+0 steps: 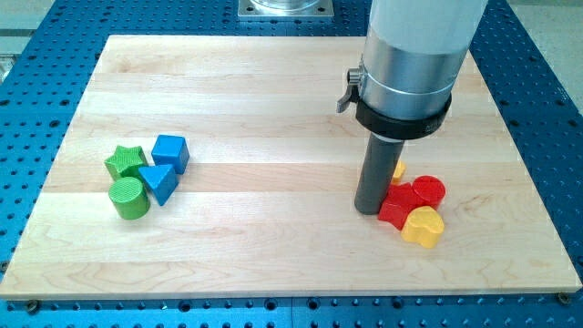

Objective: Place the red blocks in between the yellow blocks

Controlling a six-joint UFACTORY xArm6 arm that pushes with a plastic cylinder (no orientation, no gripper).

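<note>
My tip (368, 210) rests on the board at the view's right, touching the left side of a red block (396, 206). A second red block, a cylinder (428, 190), sits just to its right. A yellow heart-shaped block (423, 227) lies directly below the red ones, touching them. Another yellow block (398, 169) peeks out behind the rod, just above the red blocks, mostly hidden. The two red blocks lie between the two yellow ones.
At the view's left is a cluster: a green star (125, 161), a green cylinder (129, 198), a blue cube (170, 152) and a blue triangular block (159, 182). The wooden board (273, 109) lies on a blue perforated table.
</note>
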